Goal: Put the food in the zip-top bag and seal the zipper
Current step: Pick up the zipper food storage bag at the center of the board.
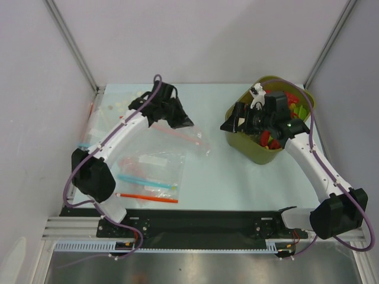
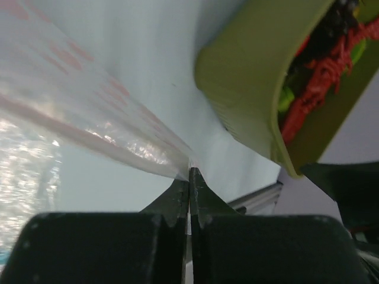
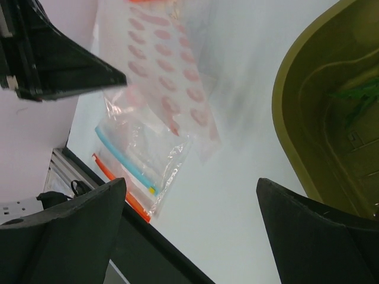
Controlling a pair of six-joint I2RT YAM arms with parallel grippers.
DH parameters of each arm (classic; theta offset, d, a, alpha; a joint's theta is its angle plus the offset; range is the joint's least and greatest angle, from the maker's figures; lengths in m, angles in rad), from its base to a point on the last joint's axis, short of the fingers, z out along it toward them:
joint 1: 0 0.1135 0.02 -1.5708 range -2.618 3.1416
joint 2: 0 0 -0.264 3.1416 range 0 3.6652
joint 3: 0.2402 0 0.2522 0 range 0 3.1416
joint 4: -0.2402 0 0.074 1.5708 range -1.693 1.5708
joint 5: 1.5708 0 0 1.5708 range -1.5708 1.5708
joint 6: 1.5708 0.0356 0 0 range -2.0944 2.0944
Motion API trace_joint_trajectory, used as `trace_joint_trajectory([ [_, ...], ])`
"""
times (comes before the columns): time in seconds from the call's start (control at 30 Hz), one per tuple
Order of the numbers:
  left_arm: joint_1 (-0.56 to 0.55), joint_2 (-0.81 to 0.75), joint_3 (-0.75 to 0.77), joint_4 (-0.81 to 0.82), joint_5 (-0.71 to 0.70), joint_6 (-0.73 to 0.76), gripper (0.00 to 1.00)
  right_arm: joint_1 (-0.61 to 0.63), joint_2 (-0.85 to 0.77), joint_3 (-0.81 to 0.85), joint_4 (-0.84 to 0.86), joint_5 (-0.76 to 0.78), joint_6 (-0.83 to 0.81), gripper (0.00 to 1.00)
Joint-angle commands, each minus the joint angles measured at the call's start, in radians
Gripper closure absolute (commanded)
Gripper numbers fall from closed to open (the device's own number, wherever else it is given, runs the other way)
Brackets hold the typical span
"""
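Note:
The clear zip-top bag (image 1: 190,140) hangs from my left gripper (image 1: 182,121), which is shut on its edge. In the left wrist view the jaws (image 2: 190,173) press flat on the plastic and the bag (image 2: 89,100) stretches away up and left. Its pale pink zipper (image 1: 176,134) runs slanted across the table. The food lies in an olive bin (image 1: 249,148): a red lobster (image 2: 323,74) and other red and green pieces (image 1: 293,102). My right gripper (image 1: 233,121) stands open at the bin's left rim, nothing between its fingers (image 3: 190,184). The bag (image 3: 172,89) shows beyond them.
Flat clear bags lie at the front left, one with a blue strip (image 1: 145,181) (image 3: 127,160) and one with an orange-red strip (image 1: 148,197). Another clear bag (image 1: 109,109) rests by the left wall. White walls with metal posts close in the table.

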Motion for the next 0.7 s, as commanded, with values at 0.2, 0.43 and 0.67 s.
trace_joint_trajectory([
  [0.2,-0.146,0.062,0.03,0.197,0.065,-0.18,0.96,-0.003,-0.042,0.028,-0.098,-0.035,-0.053,0.04],
  [0.43,-0.191,0.116,0.08,0.215,0.07,-0.142,0.97,-0.003,-0.073,-0.019,-0.107,-0.072,-0.073,0.05],
  [0.67,-0.191,0.12,0.151,0.188,0.099,-0.107,0.95,0.044,-0.145,-0.134,0.007,-0.088,-0.121,0.11],
])
